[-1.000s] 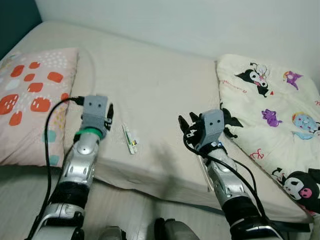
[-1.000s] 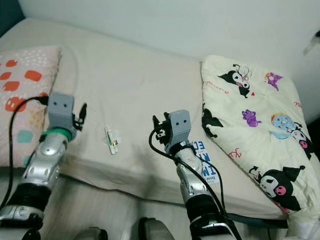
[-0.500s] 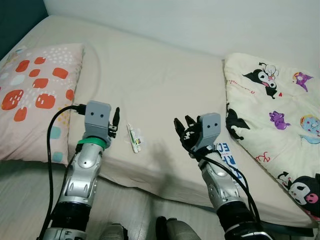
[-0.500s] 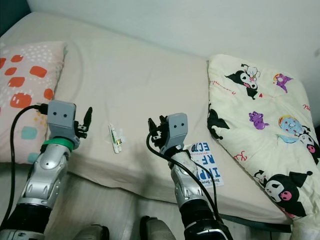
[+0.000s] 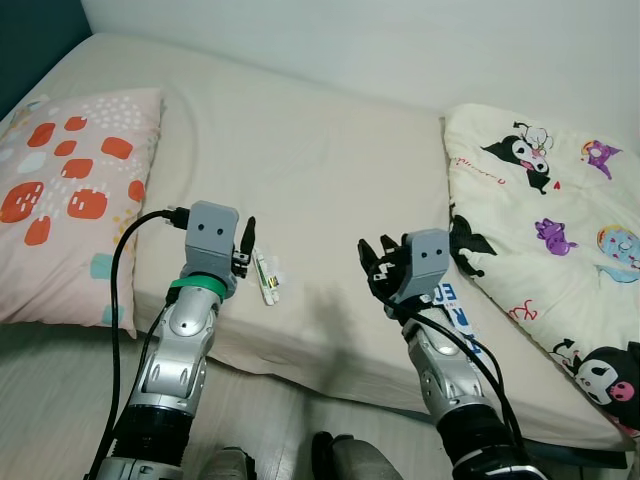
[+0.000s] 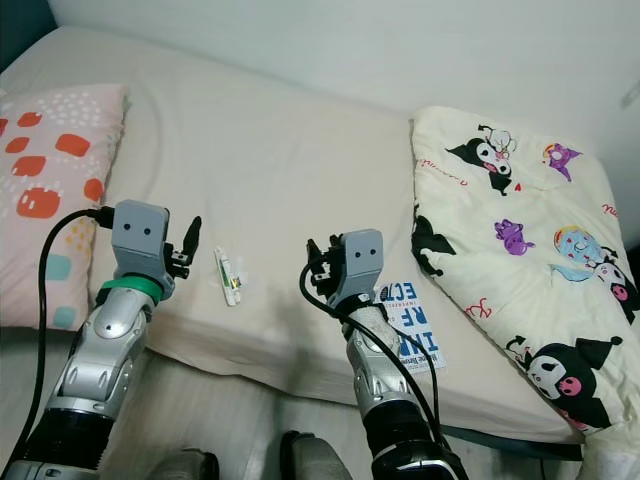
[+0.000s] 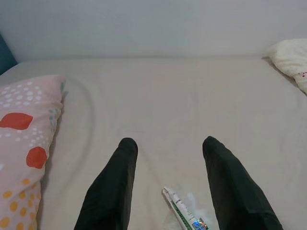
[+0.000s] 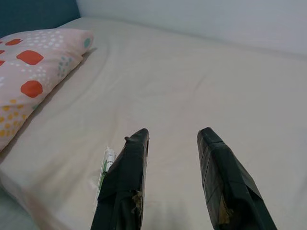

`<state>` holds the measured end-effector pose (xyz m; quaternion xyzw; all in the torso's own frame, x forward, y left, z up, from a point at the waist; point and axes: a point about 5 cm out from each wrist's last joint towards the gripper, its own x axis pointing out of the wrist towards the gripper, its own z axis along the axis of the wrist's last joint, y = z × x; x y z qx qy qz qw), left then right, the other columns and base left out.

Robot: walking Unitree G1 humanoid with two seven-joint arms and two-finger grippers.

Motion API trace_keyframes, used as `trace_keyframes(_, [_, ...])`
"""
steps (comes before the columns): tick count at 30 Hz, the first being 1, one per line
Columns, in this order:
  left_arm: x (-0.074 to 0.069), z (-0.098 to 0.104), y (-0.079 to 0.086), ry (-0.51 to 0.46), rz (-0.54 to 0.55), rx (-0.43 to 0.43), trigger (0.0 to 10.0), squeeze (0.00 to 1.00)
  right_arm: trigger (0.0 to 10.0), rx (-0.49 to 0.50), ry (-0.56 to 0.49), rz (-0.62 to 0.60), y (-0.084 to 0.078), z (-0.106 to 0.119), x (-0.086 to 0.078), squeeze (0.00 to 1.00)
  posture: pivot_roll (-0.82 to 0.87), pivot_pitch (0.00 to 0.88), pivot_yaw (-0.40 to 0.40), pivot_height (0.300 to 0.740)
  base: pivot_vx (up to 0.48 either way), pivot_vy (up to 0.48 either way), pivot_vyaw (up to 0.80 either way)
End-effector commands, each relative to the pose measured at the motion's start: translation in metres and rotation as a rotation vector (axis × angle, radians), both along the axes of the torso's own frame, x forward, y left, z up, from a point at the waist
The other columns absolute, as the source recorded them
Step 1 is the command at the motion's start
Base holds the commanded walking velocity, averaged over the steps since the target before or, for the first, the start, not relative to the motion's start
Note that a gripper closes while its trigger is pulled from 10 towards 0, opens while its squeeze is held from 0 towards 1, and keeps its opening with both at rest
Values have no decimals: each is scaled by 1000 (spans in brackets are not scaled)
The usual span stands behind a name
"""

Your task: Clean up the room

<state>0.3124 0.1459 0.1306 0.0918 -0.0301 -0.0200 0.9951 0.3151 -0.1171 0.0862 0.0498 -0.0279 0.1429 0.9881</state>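
Note:
A small white and green tube (image 5: 265, 277) lies on the beige mattress (image 5: 310, 170) near its front edge. My left gripper (image 5: 247, 234) hovers just left of the tube, open, with nothing between its fingers; in the left wrist view the tube (image 7: 183, 216) lies below the gap of the left gripper (image 7: 169, 143). My right gripper (image 5: 373, 262) stands open to the tube's right, a hand's width away, and holds nothing. The right wrist view has the tube (image 8: 106, 164) beside one finger (image 8: 125, 177). A blue and white printed card (image 6: 410, 322) lies on the bed under my right forearm.
A pink pillow (image 5: 62, 194) with orange spots lies at the left end of the bed. A cream blanket (image 5: 545, 215) with cartoon prints covers the right end. A white wall (image 5: 400, 40) runs behind the bed. A black cable (image 5: 117, 290) loops off my left wrist.
My left gripper has moved right, closer to the tube. The right gripper has shifted slightly and stays open. The camera has also moved a little.

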Motion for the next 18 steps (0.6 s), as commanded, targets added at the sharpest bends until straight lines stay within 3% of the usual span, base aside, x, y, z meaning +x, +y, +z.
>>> trace_keyframes(1, [-1,-5,-4,29,-12,2,10000,0,10000,0,36,-16,-4,-8,-4,0,8,81,-50,700,0,0,0])
trace_keyframes(18, [0,-5,-8,37,-28,9,10000,0,10000,-7,37,-23,-6,-9,-3,0,8,66,-43,635,0,0,0])
